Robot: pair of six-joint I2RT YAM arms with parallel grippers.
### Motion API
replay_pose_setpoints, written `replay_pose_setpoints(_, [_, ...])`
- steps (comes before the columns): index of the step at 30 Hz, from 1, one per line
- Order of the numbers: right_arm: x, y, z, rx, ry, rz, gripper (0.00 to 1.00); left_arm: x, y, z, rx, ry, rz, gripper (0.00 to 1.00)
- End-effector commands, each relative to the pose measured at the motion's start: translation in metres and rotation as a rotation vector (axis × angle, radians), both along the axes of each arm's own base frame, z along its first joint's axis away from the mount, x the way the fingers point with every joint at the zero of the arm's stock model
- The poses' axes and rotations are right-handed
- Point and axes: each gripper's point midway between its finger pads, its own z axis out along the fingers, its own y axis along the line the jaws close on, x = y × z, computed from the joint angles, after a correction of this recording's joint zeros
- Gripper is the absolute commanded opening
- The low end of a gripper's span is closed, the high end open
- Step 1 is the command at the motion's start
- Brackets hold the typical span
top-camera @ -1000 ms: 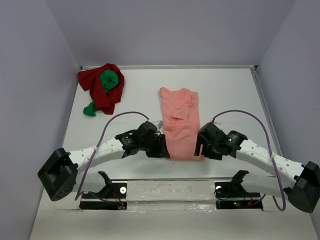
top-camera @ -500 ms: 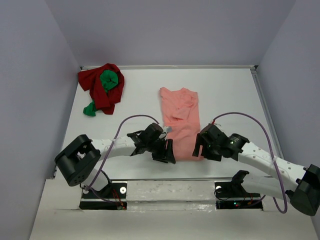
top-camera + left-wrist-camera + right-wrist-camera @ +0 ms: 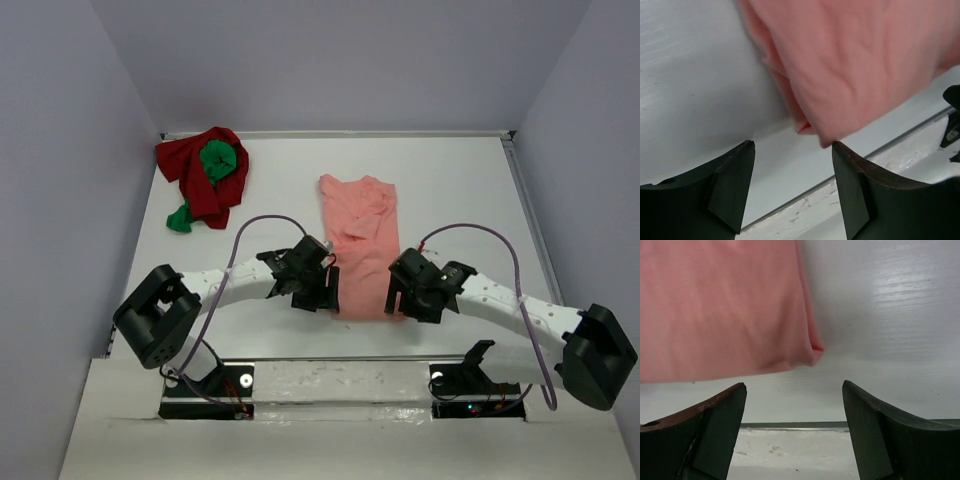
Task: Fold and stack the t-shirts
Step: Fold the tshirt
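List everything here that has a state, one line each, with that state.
salmon-pink t-shirt: folded into a narrow strip, flat on the table, not gripped.
dark red t-shirt: crumpled in a heap at the far left corner, unfolded.
green t-shirt: crumpled, tangled in the dark red one.
left gripper: open, at the pink shirt's near left corner.
right gripper: open, at its near right corner.

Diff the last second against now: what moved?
Left gripper swung in toward the near-left corner of the pink shirt, then backed off slightly. Right gripper edged left at its near-right corner. Both jaws open, gripping nothing. Pink shirt, red shirt and green shirt unmoved.
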Motion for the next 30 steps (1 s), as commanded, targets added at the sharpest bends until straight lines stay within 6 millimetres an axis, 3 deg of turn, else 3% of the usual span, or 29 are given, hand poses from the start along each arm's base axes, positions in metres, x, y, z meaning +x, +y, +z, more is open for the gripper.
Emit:
replay_pose_setpoints(1, [0.024,-0.007,-0.005,-0.041,-0.046,-0.076,0.83,0.007,0.017,-0.012,0.084,-0.007,0.021,0.73])
replay_pose_setpoints(10, [0.040,-0.013,-0.011,0.004,-0.035,-0.090,0.83,0.008,0.011,-0.020,-0.010,0.034,-0.001,0.73])
replay_pose_setpoints(16, [0.037,0.002,-0.019,0.068,-0.006,-0.048,0.82,0.007,0.002,-0.020,-0.061,0.060,-0.017,0.73])
replay_pose_setpoints(30, [0.029,0.005,-0.028,0.096,0.029,-0.072,0.81,0.004,-0.008,-0.020,-0.108,0.099,-0.030,0.73])
